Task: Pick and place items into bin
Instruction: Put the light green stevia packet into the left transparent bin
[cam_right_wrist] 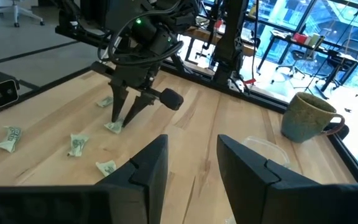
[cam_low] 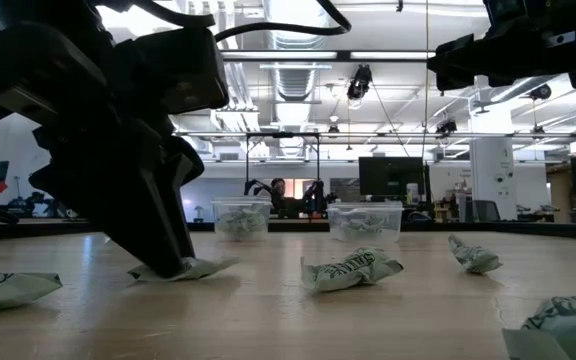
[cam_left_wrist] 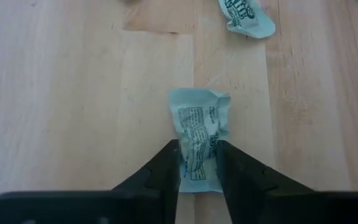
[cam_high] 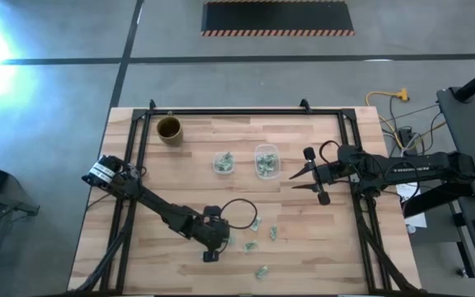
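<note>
Two small clear plastic tubs (cam_high: 225,163) already hold green-and-white wrappers, while several lie loose on the wooden surface (cam_high: 188,177). The left hand (cam_left_wrist: 197,163) pinches one crumpled wrapper (cam_left_wrist: 199,138) between narrowed fingers; the right hand (cam_high: 297,176) hovers open and empty beside the tubs.

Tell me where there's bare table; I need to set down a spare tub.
Free: the strip between the brown cup and the left arm, and the corner below the right gripper. Crowded: around the two tubs and where the left gripper works among loose wrappers.
</note>
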`<action>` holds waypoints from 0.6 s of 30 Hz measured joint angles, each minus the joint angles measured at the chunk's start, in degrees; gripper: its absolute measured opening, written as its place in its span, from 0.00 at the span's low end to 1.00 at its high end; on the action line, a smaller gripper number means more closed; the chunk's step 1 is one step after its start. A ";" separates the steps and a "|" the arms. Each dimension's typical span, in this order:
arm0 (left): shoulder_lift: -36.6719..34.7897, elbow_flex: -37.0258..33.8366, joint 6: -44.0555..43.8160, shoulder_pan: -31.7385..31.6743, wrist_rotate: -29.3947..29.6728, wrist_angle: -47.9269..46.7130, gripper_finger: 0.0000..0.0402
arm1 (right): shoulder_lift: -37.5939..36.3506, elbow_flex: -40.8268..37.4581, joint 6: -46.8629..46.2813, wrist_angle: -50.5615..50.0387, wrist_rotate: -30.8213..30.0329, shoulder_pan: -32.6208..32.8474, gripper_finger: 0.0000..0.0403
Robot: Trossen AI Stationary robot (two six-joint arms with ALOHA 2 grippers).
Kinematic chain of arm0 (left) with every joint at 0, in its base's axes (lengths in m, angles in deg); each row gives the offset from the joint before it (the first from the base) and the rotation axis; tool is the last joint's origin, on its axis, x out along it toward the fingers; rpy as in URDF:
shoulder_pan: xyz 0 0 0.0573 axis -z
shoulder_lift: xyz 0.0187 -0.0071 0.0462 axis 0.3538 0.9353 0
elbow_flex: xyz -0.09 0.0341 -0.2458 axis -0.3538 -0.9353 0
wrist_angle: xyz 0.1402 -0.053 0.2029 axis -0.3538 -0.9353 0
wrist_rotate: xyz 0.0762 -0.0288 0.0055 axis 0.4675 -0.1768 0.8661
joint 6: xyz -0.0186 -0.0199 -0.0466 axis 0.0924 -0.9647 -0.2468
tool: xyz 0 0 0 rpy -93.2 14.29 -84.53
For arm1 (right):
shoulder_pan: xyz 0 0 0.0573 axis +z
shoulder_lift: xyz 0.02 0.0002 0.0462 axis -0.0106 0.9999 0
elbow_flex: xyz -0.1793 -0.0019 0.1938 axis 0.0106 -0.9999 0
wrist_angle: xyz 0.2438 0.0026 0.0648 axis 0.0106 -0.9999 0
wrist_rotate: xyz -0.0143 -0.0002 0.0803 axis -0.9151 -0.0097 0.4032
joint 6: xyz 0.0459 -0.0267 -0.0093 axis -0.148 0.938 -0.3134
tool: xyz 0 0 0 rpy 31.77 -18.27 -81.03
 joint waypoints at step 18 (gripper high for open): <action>-1.00 0.70 2.37 0.02 -0.23 -0.70 0.02 | 0.00 0.00 0.00 0.02 -0.04 -0.02 0.32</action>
